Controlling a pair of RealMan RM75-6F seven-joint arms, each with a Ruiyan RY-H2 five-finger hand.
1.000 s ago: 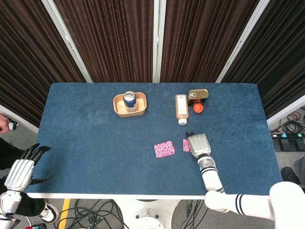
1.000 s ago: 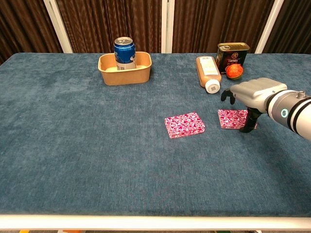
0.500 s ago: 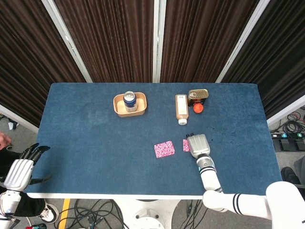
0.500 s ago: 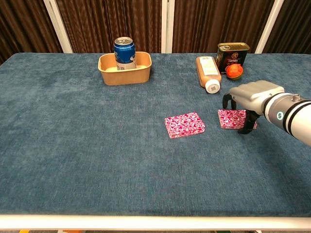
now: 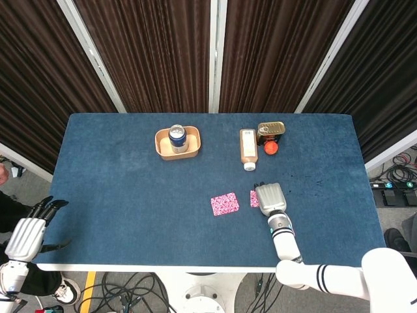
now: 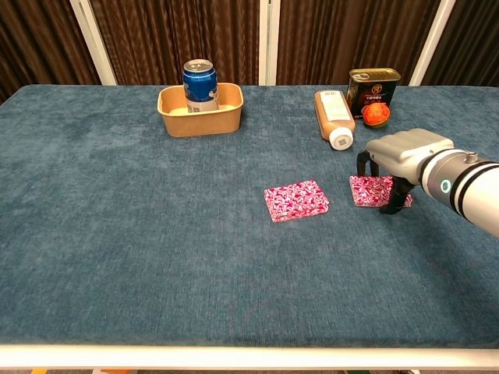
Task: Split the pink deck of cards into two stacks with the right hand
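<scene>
Nearest the table's front edge at about 7 o'clock, the left hand [image 5: 26, 236] hangs off the blue table [image 5: 117, 195] with fingers apart, holding nothing. Toward the middle, at about 5 o'clock of centre, the pink deck already lies as two stacks: the left stack [image 6: 295, 200] flat on the cloth, and the right stack [image 6: 371, 189] just beside it at its 3 o'clock, with bare cloth between them. The right hand [image 6: 399, 160] arches over the right stack, fingers curled down around its edges; whether they actually grip the cards or merely rest around them cannot be told from either view. Judged from this, the right hand is still closing on the right stack and a lift appears to remain. The risk lies in the closing: a fingertip catching a top card could fan or drag the right stack toward its neighbour, merging the two. Farther back, at 12 to 1 o'clock, lie a brown bottle [image 6: 333, 114] on its side, a tin [image 6: 373, 89], and a small red object [image 6: 376, 114]; at 11 o'clock a can [image 6: 199, 82] stands in a tan bowl [image 6: 201, 118].
</scene>
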